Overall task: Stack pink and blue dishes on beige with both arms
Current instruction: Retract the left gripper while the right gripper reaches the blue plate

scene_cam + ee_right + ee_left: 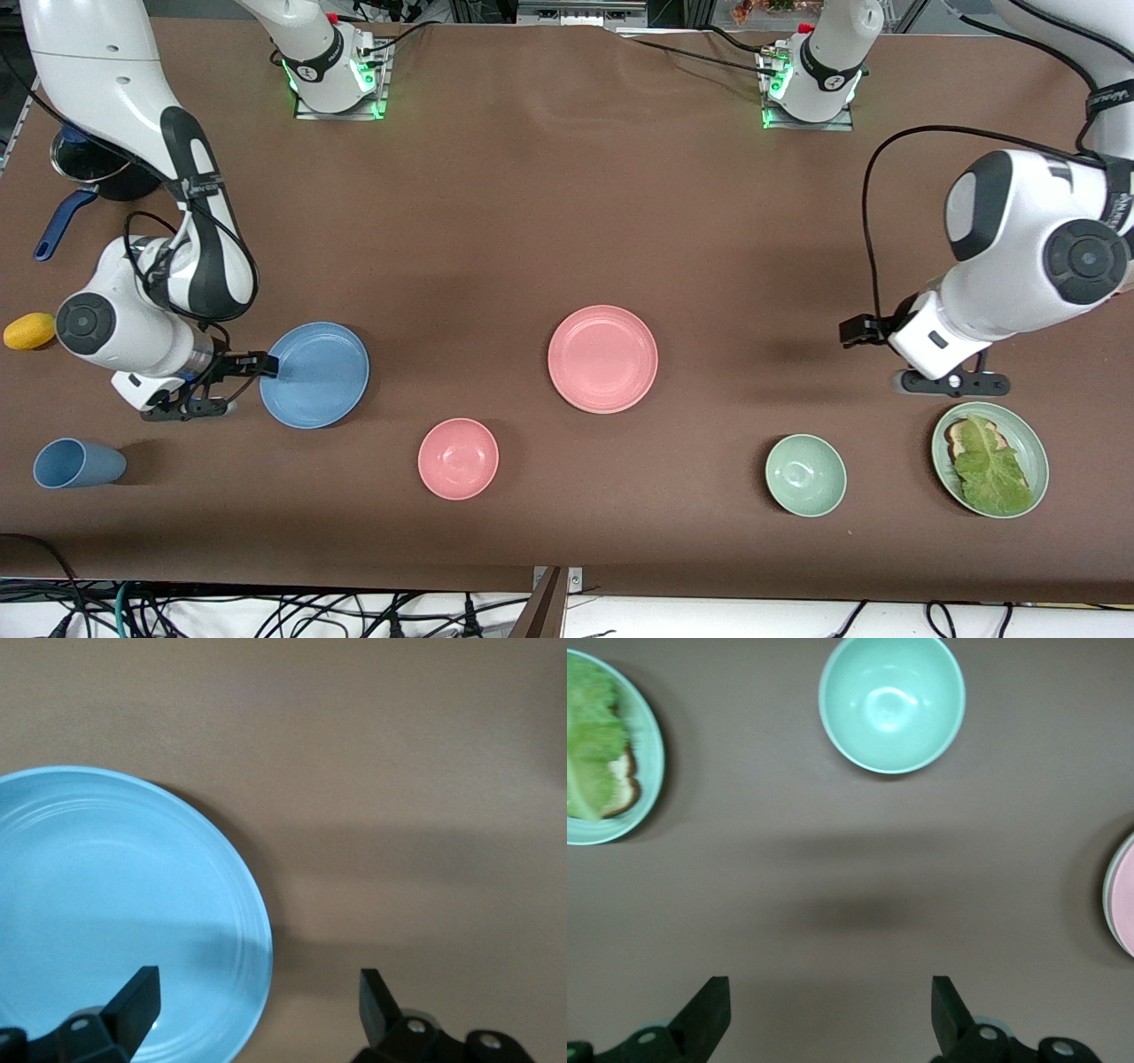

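Closest to the front camera there's a row of extras: a light blue cup lying on its side (pixel 78 463) toward the right arm's end of the table, a small deep pink bowl (pixel 458 458), a pale green bowl (pixel 805 475), and a pale green plate with a lettuce leaf on bread (pixel 990 458) toward the left arm's end. None of those are part of the job, as far as I can judge.

1 step farther back are the 2 actual targets. The flat matte light blue plate (pixel 314 375) sits toward the right arm's end, and the right gripper (pixel 232 377) is down low right at its rim, jaws spread wide with nothing between them. The right wrist view shows 1 finger (pixel 133 1001) over the plate and the other over bare table, so it looks lined up to straddle the rim for a pinch.

The flat matte pink plate (pixel 602 359) is mid-table. The left gripper (pixel 831 1014) hangs wide open and empty over bare table just beside the lettuce plate; whether it's waiting or moving I can't tell.

I can't make out a beige plate for certain in any view, so I can't say where the stack goes.

Farthest back: a yellow fruit (pixel 29 330) and a dark pot with a blue handle (pixel 89 182).
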`<state>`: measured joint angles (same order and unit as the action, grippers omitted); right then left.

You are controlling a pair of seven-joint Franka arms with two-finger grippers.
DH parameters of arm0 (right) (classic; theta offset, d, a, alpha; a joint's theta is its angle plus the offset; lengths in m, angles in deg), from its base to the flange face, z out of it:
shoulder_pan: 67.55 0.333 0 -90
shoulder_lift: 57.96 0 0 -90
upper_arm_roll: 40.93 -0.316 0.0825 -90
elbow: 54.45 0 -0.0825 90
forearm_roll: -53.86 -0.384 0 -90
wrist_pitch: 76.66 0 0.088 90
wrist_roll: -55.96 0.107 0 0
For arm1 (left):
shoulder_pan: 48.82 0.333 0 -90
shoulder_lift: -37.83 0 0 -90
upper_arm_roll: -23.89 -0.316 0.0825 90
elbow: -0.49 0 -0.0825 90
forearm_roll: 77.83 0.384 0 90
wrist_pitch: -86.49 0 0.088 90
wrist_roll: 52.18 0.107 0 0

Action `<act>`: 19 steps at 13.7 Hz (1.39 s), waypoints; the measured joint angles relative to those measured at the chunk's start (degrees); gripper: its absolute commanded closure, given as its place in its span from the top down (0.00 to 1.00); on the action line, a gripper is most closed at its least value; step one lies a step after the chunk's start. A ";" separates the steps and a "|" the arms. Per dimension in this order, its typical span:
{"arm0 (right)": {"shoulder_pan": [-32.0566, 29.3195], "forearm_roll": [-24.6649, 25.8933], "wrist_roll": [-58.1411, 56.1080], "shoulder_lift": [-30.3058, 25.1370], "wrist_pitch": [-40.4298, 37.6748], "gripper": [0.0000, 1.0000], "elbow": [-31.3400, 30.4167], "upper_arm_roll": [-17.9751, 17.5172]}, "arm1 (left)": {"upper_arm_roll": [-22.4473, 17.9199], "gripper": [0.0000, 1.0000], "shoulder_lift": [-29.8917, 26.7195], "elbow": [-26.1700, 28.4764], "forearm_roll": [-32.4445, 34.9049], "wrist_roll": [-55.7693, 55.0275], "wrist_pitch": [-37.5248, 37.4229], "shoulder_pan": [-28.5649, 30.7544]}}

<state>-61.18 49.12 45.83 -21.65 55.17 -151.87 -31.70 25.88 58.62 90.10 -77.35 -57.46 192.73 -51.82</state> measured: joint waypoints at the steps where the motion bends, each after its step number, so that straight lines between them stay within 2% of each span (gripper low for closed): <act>1: 0.01 -0.04 0.00 0.62 0.63 0.98 0.00 -0.22 | 0.00 1.00 -0.39 -0.01 0.00 0.01 -0.01 1.62; 3: 0.01 -0.11 0.00 1.66 1.38 0.93 0.00 -0.52 | -0.01 1.00 -0.99 -0.01 0.00 0.23 -0.11 4.51; 8: -0.01 -0.19 0.00 3.30 3.82 0.63 -0.80 -0.55 | 0.34 1.00 -0.96 0.80 0.00 0.13 -0.30 5.34; 12: -0.01 -1.21 0.00 3.29 3.94 0.34 -0.92 -0.80 | 0.81 1.00 -2.06 0.92 0.00 0.13 -0.84 5.11; 16: -0.02 -2.79 0.00 3.26 3.91 0.02 -0.94 -0.88 | 2.51 1.00 -7.57 -2.68 0.00 0.09 -9.10 4.42; 19: -0.09 -3.95 -0.28 1.61 1.77 0.00 -0.87 -0.87 | 2.50 1.00 -10.19 -4.86 0.00 0.39 -15.05 4.34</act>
<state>-61.27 45.17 45.55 -20.04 56.93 -152.74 -32.57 28.38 48.43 85.24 -77.34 -57.06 177.68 -47.47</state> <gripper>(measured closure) 0.907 0.000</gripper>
